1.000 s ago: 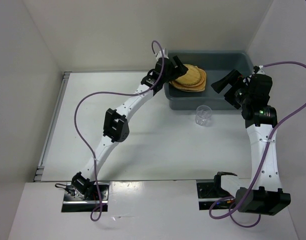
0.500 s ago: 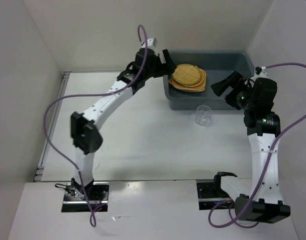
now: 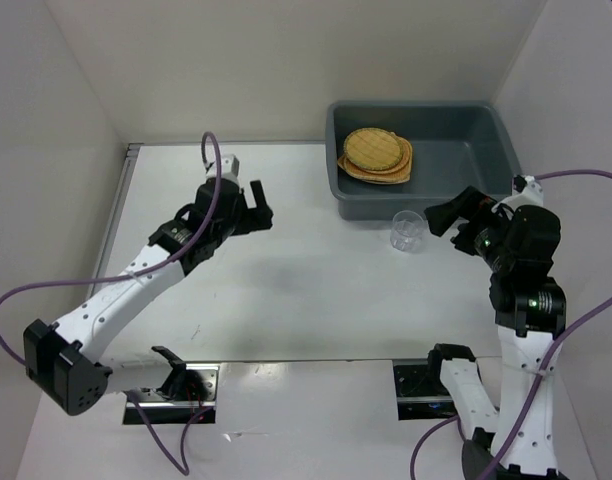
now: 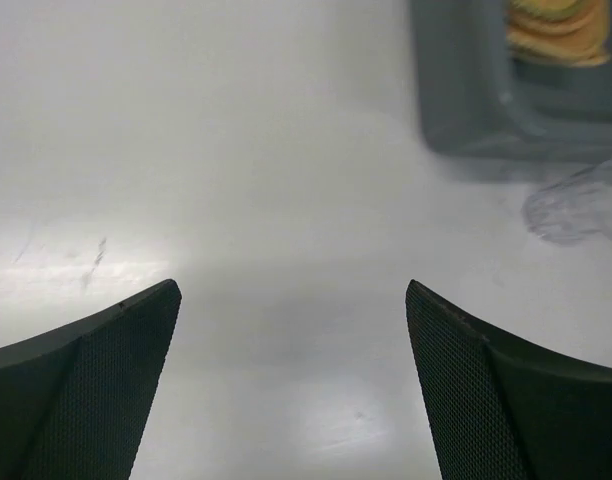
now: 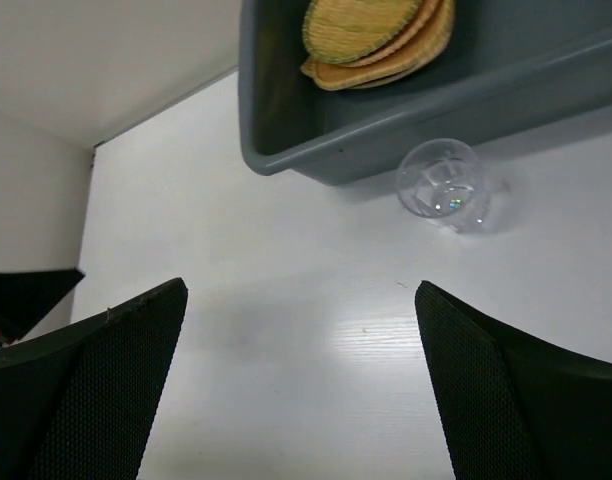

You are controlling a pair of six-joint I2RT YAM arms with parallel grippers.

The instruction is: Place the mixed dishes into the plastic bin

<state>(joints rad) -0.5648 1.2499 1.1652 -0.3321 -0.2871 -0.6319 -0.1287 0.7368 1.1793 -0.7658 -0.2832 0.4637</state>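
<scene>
My right gripper (image 5: 301,287): jaws spread wide, nothing between them, hovering over bare table (image 3: 316,290), aimed toward the cup.
My left gripper (image 4: 291,287): also wide and empty, high over the table, well apart from bin and cup.
Clear glass cup (image 5: 444,185): upright on the table, just beside the bin's near wall, not inside it. The last dish outside, by my reckoning.
Cup handling: likely light, rigid, slick and breakable. I'd straddle the body from the side at mid-height and squeeze gently, since a rim pinch could slip.
Risk: transparent walls make the edges hard to read, and the bin wall crowds the far finger.
Grey-blue plastic bin (image 5: 386,130): far right of the table, open top.
Woven plates (image 5: 376,40): stacked flat in the bin's left end, the palest on top. Exact count unclear.
</scene>
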